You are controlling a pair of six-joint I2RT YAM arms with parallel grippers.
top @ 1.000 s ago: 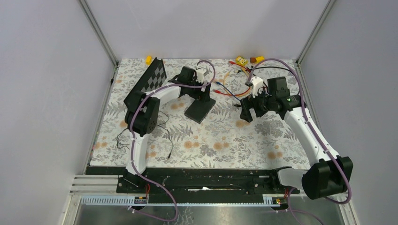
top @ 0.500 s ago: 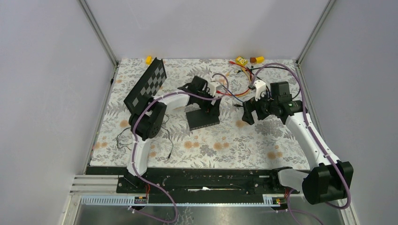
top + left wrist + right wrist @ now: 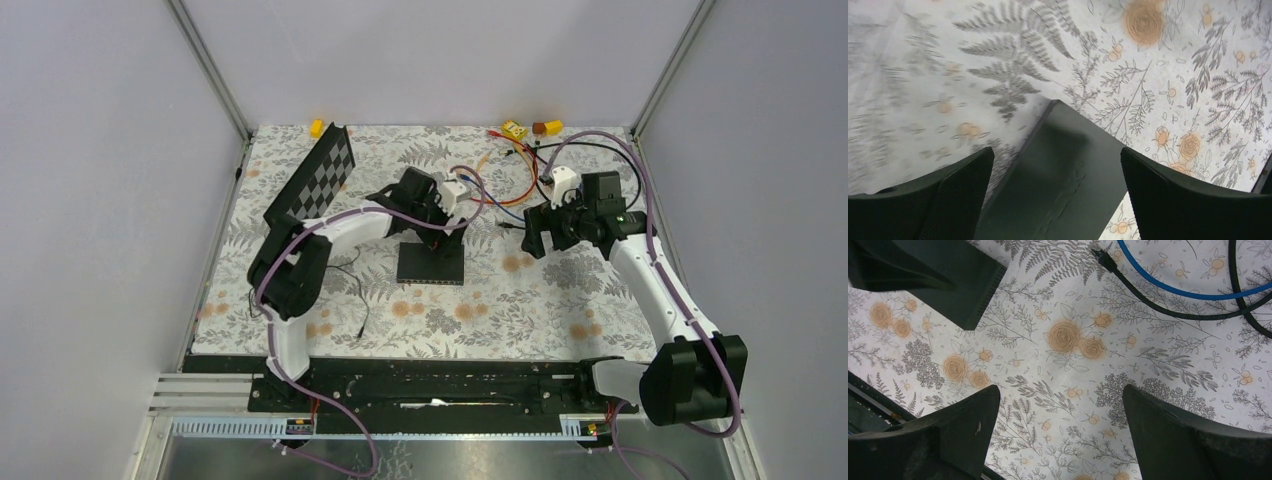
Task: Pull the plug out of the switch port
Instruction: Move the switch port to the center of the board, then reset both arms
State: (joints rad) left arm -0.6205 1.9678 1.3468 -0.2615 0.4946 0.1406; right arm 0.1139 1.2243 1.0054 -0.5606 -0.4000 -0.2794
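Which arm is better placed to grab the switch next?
Left. Its open gripper hangs right over the switch; the right gripper, also open, is off to the side over the cloth.

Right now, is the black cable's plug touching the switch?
Apart. Right wrist view: the black cable's plug lies on the cloth, bare cloth between it and the switch.

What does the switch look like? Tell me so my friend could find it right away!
Find the middle of the flowery tablecloth, just under the left gripper. The switch is the flat, plain black box lying there; the board at the far left is black too, but chequered with grey.
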